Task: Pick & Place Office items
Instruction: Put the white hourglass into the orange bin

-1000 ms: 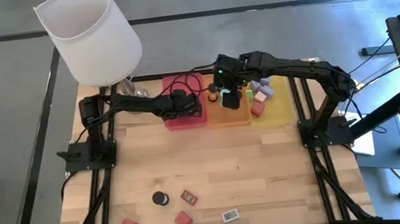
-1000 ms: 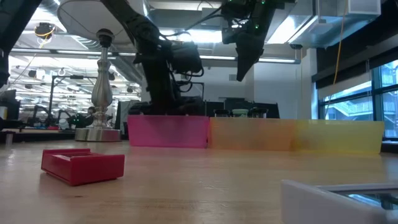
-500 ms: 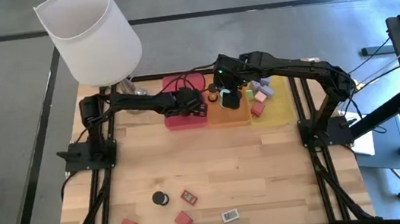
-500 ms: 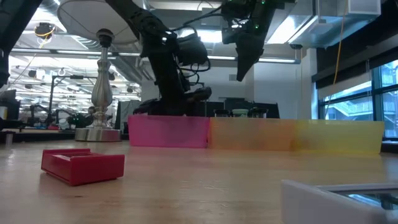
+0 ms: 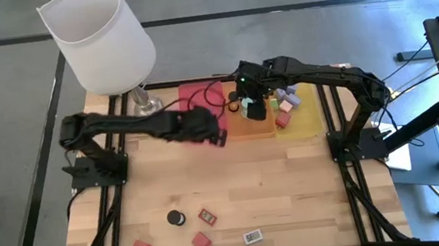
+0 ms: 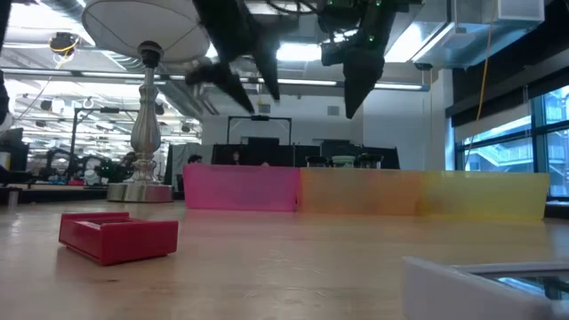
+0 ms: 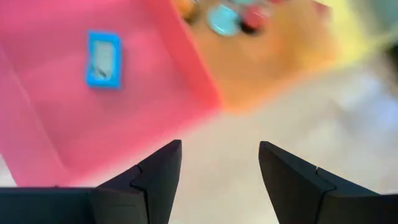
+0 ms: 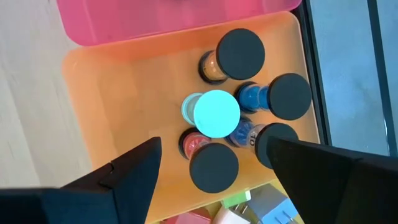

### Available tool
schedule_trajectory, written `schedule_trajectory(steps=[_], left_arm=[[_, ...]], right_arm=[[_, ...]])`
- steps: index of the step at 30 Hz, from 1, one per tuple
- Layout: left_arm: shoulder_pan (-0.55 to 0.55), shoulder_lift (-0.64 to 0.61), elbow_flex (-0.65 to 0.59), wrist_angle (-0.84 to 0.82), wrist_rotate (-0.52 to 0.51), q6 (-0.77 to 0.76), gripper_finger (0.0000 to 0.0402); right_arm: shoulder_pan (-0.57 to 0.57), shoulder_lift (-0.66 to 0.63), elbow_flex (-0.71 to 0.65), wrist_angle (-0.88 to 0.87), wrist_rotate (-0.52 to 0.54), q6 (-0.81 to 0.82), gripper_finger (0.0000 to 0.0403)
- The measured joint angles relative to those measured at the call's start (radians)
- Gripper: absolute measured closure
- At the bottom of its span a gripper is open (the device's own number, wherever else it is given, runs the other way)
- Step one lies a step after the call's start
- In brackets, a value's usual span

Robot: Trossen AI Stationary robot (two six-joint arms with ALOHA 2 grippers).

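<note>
Now the left tool (image 5: 219,135) hangs open and empty over the near edge of the red tray (image 5: 191,98), where one teal flat block (image 7: 102,58) lies. The right tool (image 8: 214,163) is open above the orange tray (image 8: 130,99), holding nothing; five round cylinders (image 8: 216,113) stand there. Five pieces (image 5: 176,218) lie on the wooden worktop (image 5: 295,189).

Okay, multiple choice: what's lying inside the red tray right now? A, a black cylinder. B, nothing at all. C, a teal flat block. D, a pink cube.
C: the left wrist view shows a single teal flat block lying on the floor of the red tray, while the cylinders stand in the orange tray under the right gripper.
</note>
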Motion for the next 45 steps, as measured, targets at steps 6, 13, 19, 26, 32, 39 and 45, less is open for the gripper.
schedule_trajectory(steps=[6,13,19,26,32,39,45], left_arm=[[-0.209,-0.128,0.0,-0.038,0.007,-0.16,0.019],[-0.355,-0.118,0.001,0.01,-0.23,-0.141,0.0189],[-0.364,-0.114,0.0,0.017,-0.035,-0.183,0.0189],[-0.471,-0.116,0.0,-0.094,0.211,-0.241,0.0189],[-0.579,-0.116,0.0,-0.343,0.215,-0.376,0.0189],[-0.677,-0.114,0.0,-0.408,0.131,-0.521,0.0189],[-0.71,-0.103,-0.001,-0.413,0.099,-0.535,0.0165]], right_arm=[[0.0,0.0,0.0,0.004,0.0,0.0,0.0108],[0.006,0.0,0.0,0.059,0.0,0.026,0.0108],[0.016,0.0,0.0,0.067,-0.005,0.049,0.0108],[0.044,0.0,0.0,0.067,-0.008,0.19,0.0108],[0.073,0.0,0.0,0.067,-0.081,0.338,0.0108],[0.105,0.0,0.0,0.067,-0.114,0.438,0.0108],[0.122,0.0,0.0,0.067,-0.114,0.502,0.0108]])
